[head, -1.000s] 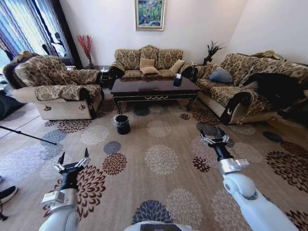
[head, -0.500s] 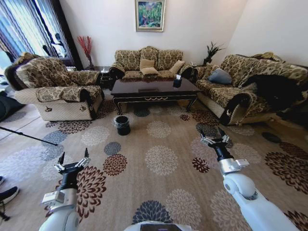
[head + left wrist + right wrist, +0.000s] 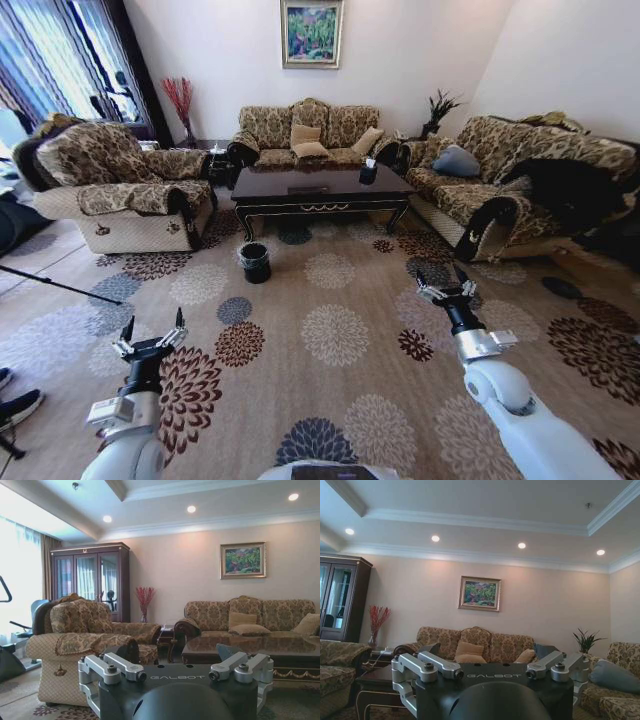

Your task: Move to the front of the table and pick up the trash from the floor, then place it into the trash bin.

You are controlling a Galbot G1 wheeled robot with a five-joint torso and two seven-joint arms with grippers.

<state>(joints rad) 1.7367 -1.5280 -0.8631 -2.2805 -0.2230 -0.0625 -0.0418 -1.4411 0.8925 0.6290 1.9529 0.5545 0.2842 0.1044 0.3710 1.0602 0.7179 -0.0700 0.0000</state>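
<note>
The whole room has slid slightly lower in the head view since a second ago; both arms keep the same raised pose. The trash bin (image 3: 254, 260), a small round black bucket with a clear liner over its rim, stands on the flower-medallion carpet (image 3: 335, 335) just in front of the left end of the coffee desk (image 3: 318, 187), near its curved front leg. No litter can be made out on the floor from here (anything that small is too far off to tell). A black tissue box (image 3: 368, 170) sits on the desk's right part.

Behind the desk is a patterned sofa (image 3: 308, 130) under a framed painting (image 3: 311, 31); an armchair (image 3: 115, 180) stands to the left and a second sofa (image 3: 510, 175) to the right.

The left gripper (image 3: 152, 335) hovers low on the left with fingers spread apart, holding nothing. The right gripper (image 3: 443, 283) hovers on the right, fingers likewise apart and empty.
</note>
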